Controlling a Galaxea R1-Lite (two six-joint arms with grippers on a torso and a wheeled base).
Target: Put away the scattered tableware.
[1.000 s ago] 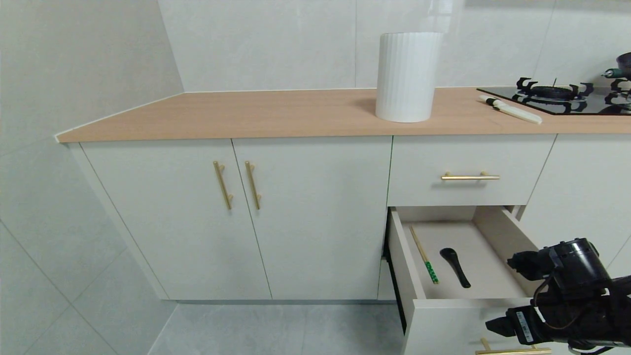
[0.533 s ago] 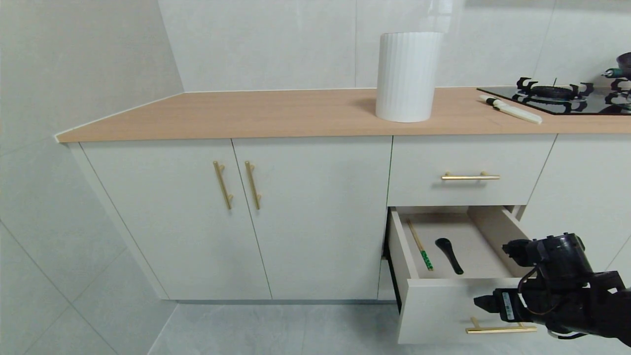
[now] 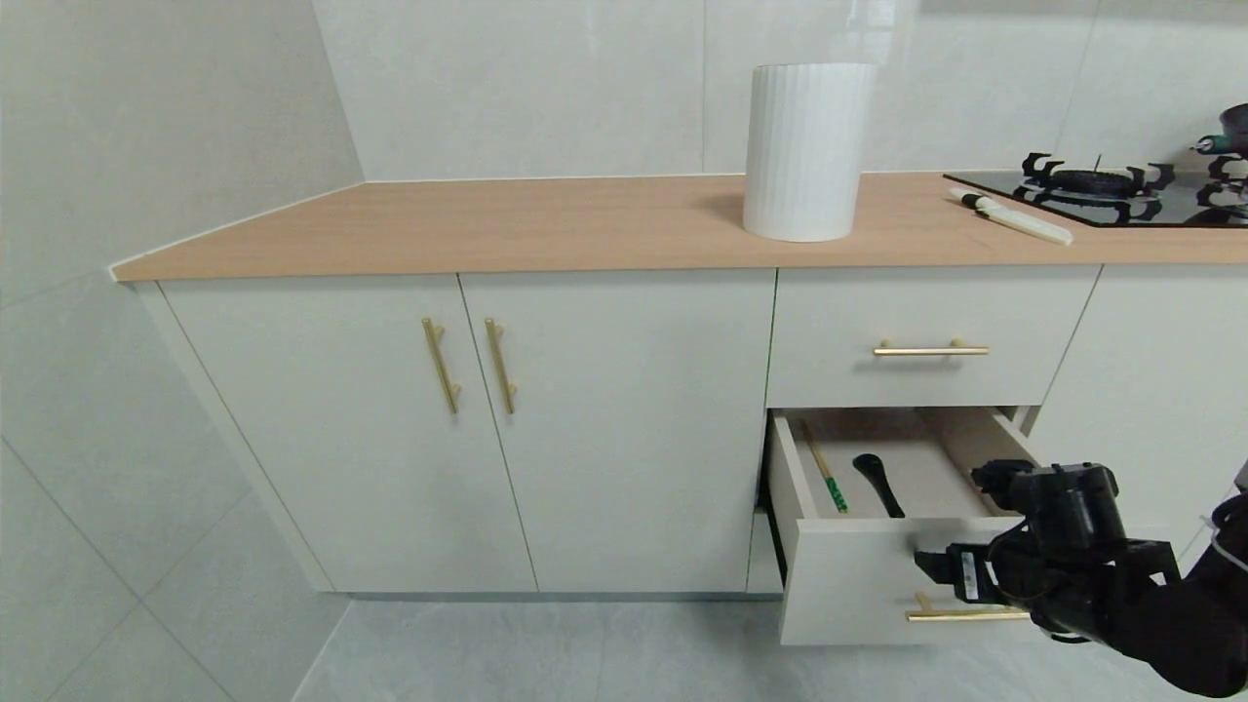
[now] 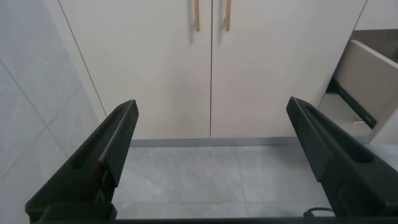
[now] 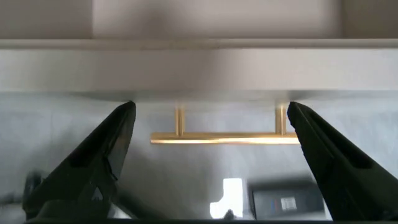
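Note:
The lower drawer (image 3: 858,575) stands partly open, with a pair of green-tipped chopsticks (image 3: 827,478) and a black spoon (image 3: 877,483) lying inside. My right gripper (image 3: 938,575) is open right at the drawer front, just above its gold handle (image 3: 965,613). In the right wrist view the gold handle (image 5: 227,138) lies between the spread fingers (image 5: 93,168), below the drawer front (image 5: 199,68). My left gripper (image 4: 211,155) is open and holds nothing, low before the cabinet doors (image 4: 211,62). A cream knife (image 3: 1009,216) lies on the countertop (image 3: 536,229).
A tall white ribbed container (image 3: 804,151) stands on the counter, and a gas stove (image 3: 1102,190) sits at the far right. The upper drawer (image 3: 931,336) is closed. The double doors (image 3: 468,429) to the left are closed, with tiled floor (image 3: 546,653) in front.
The lower drawer has slid inward, hiding more of the chopsticks and spoon. My right gripper has moved forward with the drawer front.

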